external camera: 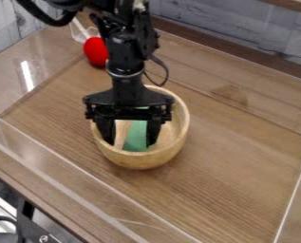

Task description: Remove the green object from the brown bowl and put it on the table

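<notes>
Wood-grain table (229, 161) with clear acrylic walls carries the scene: the black pincer (131, 131), jaws spread wide, reaches down into the round tan wooden bowl (173, 142), straddling the flat green rectangular block (136, 136) leaning inside. Fingers striking the thick rim could tip the bowl.

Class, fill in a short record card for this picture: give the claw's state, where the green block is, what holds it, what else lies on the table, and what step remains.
claw: open, pointing down into the bowl, fingers either side of the block
green block: inside the bowl, leaning, not gripped yet
bowl: tan wood, upright on the table
other item: red strawberry toy behind the arm
remaining step: close on the block, lift it out, set it on the table
</notes>
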{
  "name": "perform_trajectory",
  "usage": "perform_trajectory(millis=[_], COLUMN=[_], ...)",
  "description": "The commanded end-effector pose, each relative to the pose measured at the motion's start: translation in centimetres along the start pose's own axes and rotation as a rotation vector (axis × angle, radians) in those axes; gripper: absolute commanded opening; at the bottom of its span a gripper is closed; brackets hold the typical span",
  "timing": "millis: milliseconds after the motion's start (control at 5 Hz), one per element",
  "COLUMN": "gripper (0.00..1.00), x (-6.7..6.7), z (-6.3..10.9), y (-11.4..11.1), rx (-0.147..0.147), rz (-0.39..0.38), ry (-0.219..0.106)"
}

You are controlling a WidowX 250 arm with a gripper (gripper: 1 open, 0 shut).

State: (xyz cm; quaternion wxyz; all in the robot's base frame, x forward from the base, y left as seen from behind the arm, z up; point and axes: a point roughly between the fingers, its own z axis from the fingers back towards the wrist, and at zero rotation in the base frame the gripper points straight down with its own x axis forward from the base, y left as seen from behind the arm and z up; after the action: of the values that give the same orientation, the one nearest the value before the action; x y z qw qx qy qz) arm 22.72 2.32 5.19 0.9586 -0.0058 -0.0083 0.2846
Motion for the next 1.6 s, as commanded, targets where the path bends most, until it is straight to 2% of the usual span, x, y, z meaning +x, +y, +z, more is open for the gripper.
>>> perform_trajectory(millis=[0,400,800,1000,1400], gripper=[1.0,1.0,1.0,1.0,1.0], x=[-0.1,-0.5,-0.5,-0.4,1.5], z=[0.4,-0.6,0.6,0.9,-0.5], y=[-0.7,-1.4,-2.4,-2.6,-1.3], rx=[-0.004,0.004,0.008,-0.002,-0.015], rz=[0.052,0.079,-0.019,-0.047,0.034], ry=[-0.028,-0.03,-0.001,0.004,0.003])
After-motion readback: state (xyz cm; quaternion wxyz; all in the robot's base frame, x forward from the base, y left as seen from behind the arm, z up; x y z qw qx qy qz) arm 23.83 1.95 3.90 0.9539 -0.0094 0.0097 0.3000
